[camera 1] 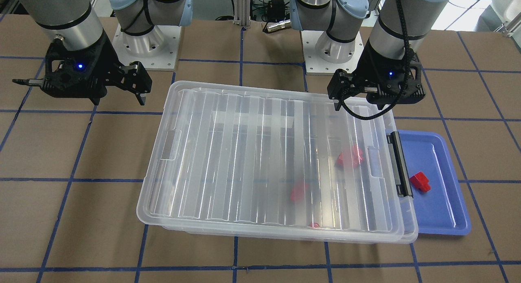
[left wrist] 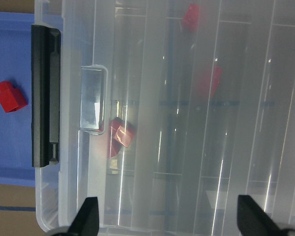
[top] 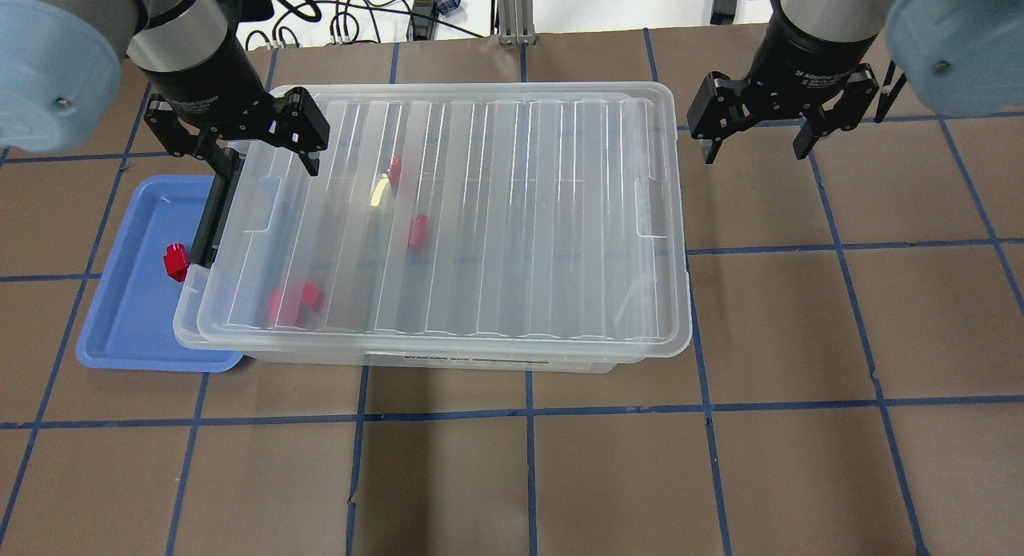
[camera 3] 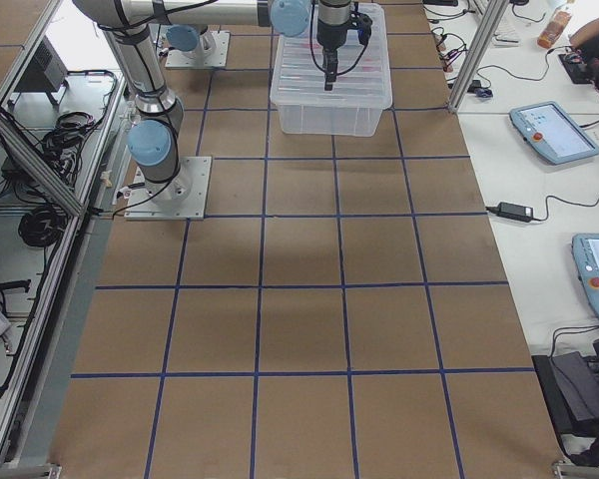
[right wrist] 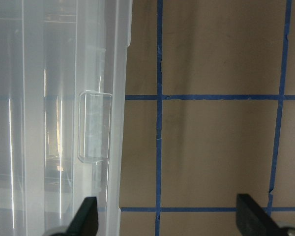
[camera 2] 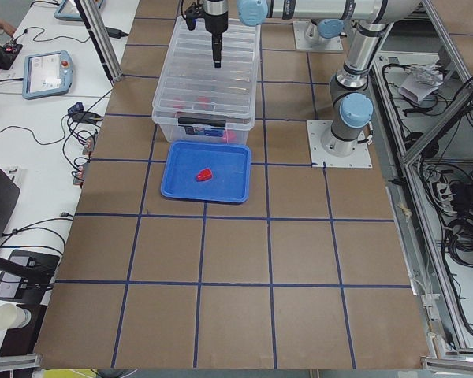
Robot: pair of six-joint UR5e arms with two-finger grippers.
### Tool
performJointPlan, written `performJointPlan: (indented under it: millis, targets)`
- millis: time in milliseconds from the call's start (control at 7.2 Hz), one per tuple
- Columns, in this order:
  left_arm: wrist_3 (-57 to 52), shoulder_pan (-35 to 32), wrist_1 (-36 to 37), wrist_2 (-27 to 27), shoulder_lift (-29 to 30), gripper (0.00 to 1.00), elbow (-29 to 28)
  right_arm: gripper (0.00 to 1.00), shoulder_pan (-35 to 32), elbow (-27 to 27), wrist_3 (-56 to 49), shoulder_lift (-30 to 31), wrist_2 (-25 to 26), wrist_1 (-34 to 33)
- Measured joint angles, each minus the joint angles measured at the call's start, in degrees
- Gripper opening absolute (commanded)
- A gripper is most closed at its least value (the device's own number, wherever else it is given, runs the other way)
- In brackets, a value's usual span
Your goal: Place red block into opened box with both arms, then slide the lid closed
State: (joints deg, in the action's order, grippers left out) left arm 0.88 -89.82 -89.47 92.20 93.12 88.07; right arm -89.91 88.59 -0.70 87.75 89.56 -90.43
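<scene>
Red block (camera 1: 420, 182) lies alone in the blue tray (camera 1: 443, 218), just beside the black latch bar (camera 1: 399, 165) of the box (top: 480, 362). Three other red pieces (top: 292, 302) show blurred through the lid (top: 520, 220), which covers almost the whole box. It seems shifted a little toward the robot's right end, though I cannot tell whether it is fully seated.

The left gripper (top: 268, 160) hangs wide and empty over the latch end. The right gripper (top: 755, 150), just as wide and empty, hangs over bare counter (top: 800, 340) just off the far end.

The step in hand looks like finishing the slide. To do it well, the left gripper would come down at the handle recess (left wrist: 92, 100) and push level along the box's length. The right gripper would meet the opposite recess so the light box does not skate (clear plastic on paper grips poorly). Pressing down hard would likely bow the lid, so a gentle, low push seems wiser.
</scene>
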Motion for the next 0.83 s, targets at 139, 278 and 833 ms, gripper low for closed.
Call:
performJointPlan:
  millis: [139, 278, 833]
  targets:
    - [0.0, 0.0, 0.0, 0.0, 0.0, 1.0, 0.0, 1.0, 0.0, 0.0, 0.0, 0.0, 0.0, 0.0]
    - [0.0, 0.0, 0.0, 0.0, -0.2, 1.0, 0.0, 1.0, 0.0, 0.0, 0.0, 0.0, 0.0, 0.0]
    - [0.0, 0.0, -0.1, 0.0, -0.4, 1.0, 0.0, 1.0, 0.0, 0.1, -0.1, -0.8, -0.4, -1.0]
